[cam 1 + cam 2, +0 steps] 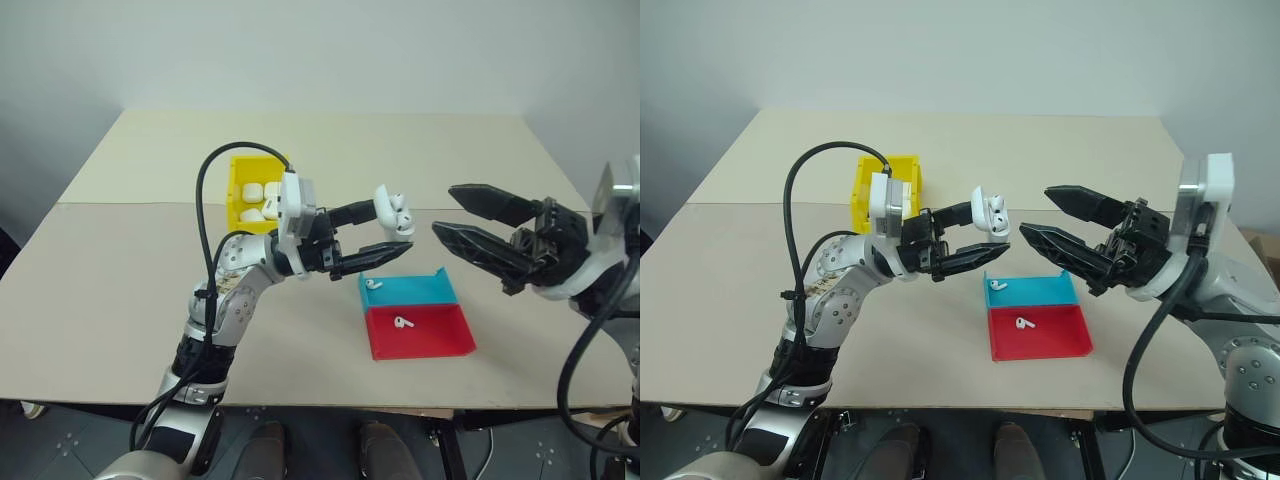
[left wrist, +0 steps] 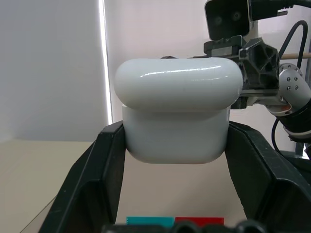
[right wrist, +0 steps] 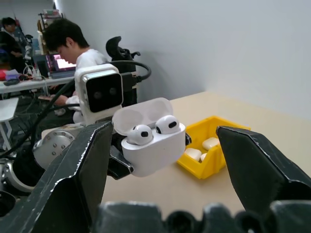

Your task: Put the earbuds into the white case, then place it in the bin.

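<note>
Left gripper [image 1: 390, 232] pinching open white case [image 1: 393, 212], right gripper [image 1: 1038, 212] spread: loaded earbuds [image 3: 155, 129] could spill if it tips before lid shuts.

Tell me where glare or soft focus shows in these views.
Left wrist view: a bright streak of glare runs along the lid of the white case, and a hard strip of light cuts down the wall behind it. Right wrist view: the right fingers close to the lens are soft, while the case and its earbuds stay sharp. Head views: lighting is even, with soft shadows on the table.
</note>
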